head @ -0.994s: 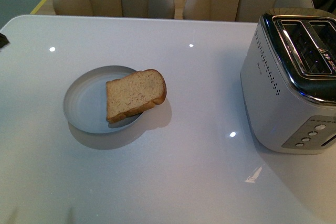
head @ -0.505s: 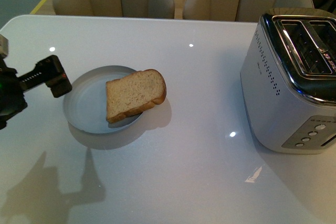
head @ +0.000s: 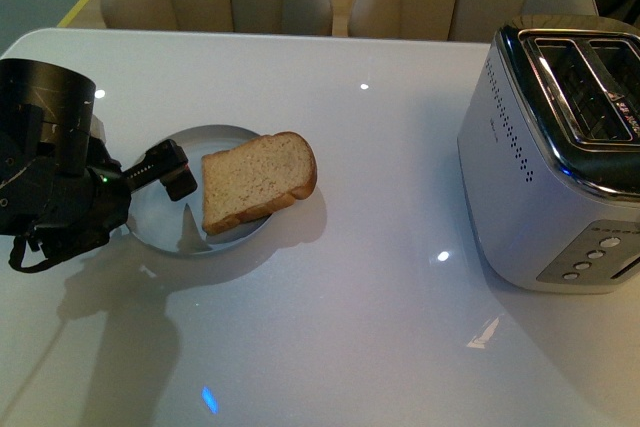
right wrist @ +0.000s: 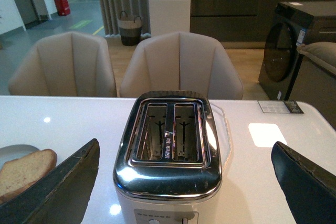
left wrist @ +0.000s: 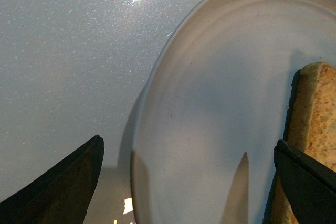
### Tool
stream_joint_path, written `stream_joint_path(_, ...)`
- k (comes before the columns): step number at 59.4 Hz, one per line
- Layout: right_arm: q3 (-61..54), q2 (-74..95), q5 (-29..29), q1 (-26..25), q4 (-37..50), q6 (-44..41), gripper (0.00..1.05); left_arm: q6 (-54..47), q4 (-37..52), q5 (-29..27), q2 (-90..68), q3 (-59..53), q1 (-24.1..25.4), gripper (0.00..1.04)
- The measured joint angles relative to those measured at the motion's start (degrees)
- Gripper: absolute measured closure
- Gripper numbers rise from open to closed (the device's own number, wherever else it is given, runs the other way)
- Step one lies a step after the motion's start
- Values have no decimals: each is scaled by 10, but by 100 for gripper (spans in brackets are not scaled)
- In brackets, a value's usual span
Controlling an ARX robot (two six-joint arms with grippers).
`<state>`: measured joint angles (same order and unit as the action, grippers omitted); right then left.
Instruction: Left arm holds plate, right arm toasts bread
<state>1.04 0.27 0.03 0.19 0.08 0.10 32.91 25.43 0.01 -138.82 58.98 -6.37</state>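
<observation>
On the tabletop (head: 350, 327), the bread (head: 258, 182) overhangs the plate (head: 160, 215) at 3 o'clock. The left gripper (head: 168, 172), at the plate's 9 o'clock, has its jaws released. So has the right gripper (right wrist: 185, 145).

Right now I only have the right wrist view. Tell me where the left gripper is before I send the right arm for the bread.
Observer: The left gripper is over the plate's side away from the toaster.
Operator: Give me its jaws.
Observer: Open, spanning the rim; nothing is clamped.
Operator: Report how the bread sits.
Observer: The bread lies with its rounded end overhanging the rim toward the toaster.
</observation>
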Motion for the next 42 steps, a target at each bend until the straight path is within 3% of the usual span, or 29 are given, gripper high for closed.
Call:
stream_joint_path(15, 0, 0, 0, 0, 0, 0, 9, 0, -31, -3, -14, 23, -15, 43)
stream_joint_path(34, 0, 0, 0, 0, 0, 0, 9, 69, -15, 54, -5, -11, -19, 98)
stream_joint_path(42, 0, 0, 0, 0, 0, 0, 9, 112, 18, 79, 29, -76, -19, 102)
